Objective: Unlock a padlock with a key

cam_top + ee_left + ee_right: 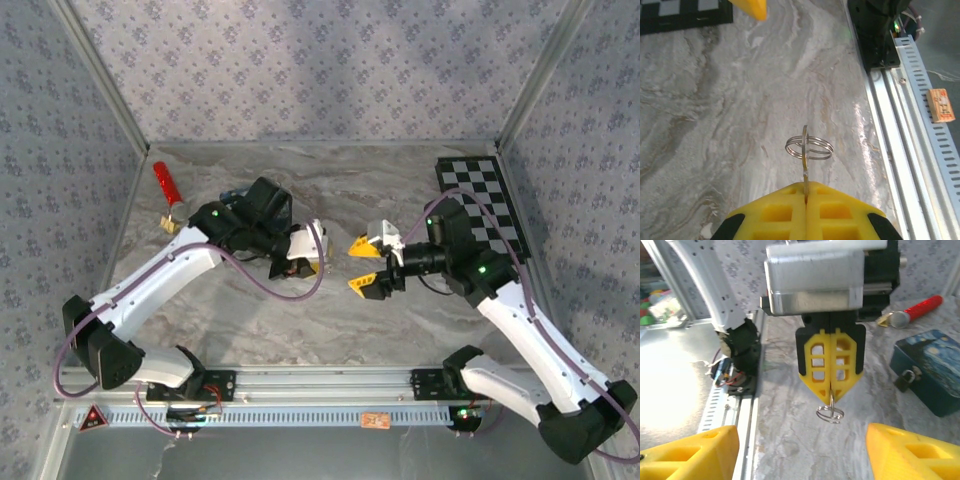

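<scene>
we hold the key (804,172) pinched in the closed left tool (831,387), its ring (830,413) dangling mid-frame, while the right tool (362,266) gapes wide and empty. the padlock (906,380) hangs on the blue tin (935,370) at the right edge of the right wrist view, apparently locked, so inserting and turning are yet to do.

Items: padlock (905,379); key (804,172).
The padlock is small, dark and blocky, its metal shackle uppermost, set against the side of the blue painted tin (932,365). The key is thin, silver and seen edge-on, carries a split ring (816,148), and is pinched in the left gripper (806,192).
</scene>
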Available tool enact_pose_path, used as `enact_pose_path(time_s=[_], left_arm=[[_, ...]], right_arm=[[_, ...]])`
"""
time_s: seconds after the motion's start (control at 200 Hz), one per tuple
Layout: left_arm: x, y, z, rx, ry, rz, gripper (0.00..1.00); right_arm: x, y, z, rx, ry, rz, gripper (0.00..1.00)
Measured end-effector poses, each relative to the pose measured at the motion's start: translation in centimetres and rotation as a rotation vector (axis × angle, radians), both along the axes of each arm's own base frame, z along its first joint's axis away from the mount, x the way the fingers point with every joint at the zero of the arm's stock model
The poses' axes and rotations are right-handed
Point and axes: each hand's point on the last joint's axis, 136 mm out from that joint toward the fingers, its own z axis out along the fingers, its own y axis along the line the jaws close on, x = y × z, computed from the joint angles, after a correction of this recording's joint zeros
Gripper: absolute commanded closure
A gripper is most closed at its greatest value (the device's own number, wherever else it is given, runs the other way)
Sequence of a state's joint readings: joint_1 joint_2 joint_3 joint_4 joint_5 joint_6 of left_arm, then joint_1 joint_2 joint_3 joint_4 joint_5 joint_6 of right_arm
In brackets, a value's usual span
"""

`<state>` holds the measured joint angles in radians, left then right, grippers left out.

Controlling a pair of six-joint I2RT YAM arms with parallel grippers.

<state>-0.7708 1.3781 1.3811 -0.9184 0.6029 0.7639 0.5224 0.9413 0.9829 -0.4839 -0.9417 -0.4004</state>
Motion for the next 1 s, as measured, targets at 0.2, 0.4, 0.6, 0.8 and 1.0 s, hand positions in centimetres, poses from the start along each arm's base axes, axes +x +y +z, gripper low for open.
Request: enact_pose_path(time_s=[0.2,0.4,0.6,0.8,1.0], left_arm=[[-0.3,0.0,-0.5,0.039,-0.027,-0.007,1.0],[0.1,0.2,-0.7,0.058,-0.052,0.006,1.0],[0.0,0.0,-0.7,0.058,-0.066,0.003,1.0],[0.1,0.0,-0.7,0.057,-0.068,0.003,1.0],[0.1,0.0,-0.7,0.059,-0.07,0.005,1.0]], right_arm=[[-0.3,1.1,-0.8,-0.025,0.022,0.049,0.39],[1.6,1.9,-2.4,-0.076,0.065,0.03,0.47],[2.3,2.8,-4.0,-0.125,0.095,0.024,0.51],[2.6,3.1,-4.8,-0.141,0.112,0.025,0.57],[2.6,3.5,-5.3,-0.149,0.136,0.035,0.53]])
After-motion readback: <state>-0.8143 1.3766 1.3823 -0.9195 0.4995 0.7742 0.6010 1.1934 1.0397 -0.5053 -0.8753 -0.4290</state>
